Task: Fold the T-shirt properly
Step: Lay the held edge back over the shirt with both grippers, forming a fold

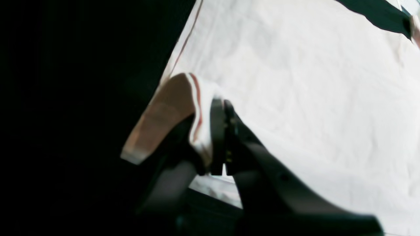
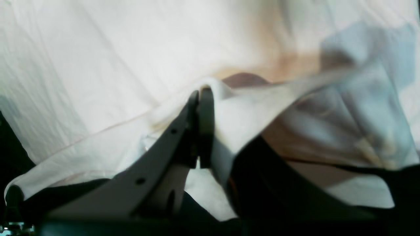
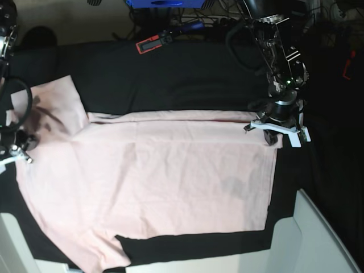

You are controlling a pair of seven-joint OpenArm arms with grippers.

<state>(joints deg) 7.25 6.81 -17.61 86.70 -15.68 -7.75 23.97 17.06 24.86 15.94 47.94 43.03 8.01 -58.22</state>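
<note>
So the left gripper (image 1: pixel 223 108) is pinching down tight on the T-shirt (image 1: pixel 295 98), jaws pressed together with a hemmed edge of the cloth bunched between them. Right beside the gripper, on its left in the wrist view, a flap of fabric is curling up and showing a darker peachy underside with a reddish stitch line. Beyond the fingertips the pale cloth is spreading out flat and a bit wrinkled, with the black table cloth (image 1: pixel 377 13) peeking in at the far corner.

The right gripper (image 2: pixel 200 95) is doing the same thing: jaws clamped narrow on a fold of the shirt, fabric draping down on both sides of it. Just past the tips there's a brownish patch under the fold, probably shadow or the inside of the shirt, too blurry to call.

From the base camera, the shirt is lying plain side up, stretched between the two grippers across the dark cloth. Beyond the left gripper, at the far edge of the table, a small red and black device (image 3: pixel 152 43) is sitting well apart from everything.
</note>
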